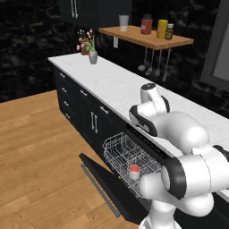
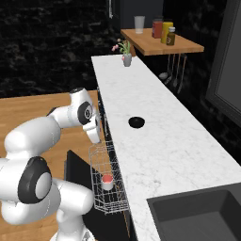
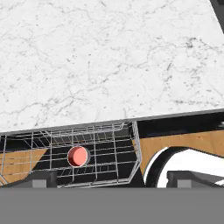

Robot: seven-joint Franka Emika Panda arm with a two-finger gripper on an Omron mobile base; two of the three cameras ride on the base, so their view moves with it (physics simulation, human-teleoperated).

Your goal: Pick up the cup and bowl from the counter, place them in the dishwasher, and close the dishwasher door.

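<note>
Plainly the jaws stand released and hold nothing: in the hand view the two dark finger tips of the gripper (image 3: 109,177) sit far apart, looking down over the white wire rack (image 3: 87,153) and the marble table (image 3: 109,57) above it. The cup (image 3: 78,156) already stands upright in the rack, red top showing, so that half of the loading looks done. The bowl (image 2: 136,122) is not yet fetched; it sits on the table, a little in from the front edge, well apart from the hand. The next move, I judge, calls for lifting clear of the rack, reaching over the bowl and closing on its rim. The dishwasher door (image 1: 105,185) lies open.
</note>
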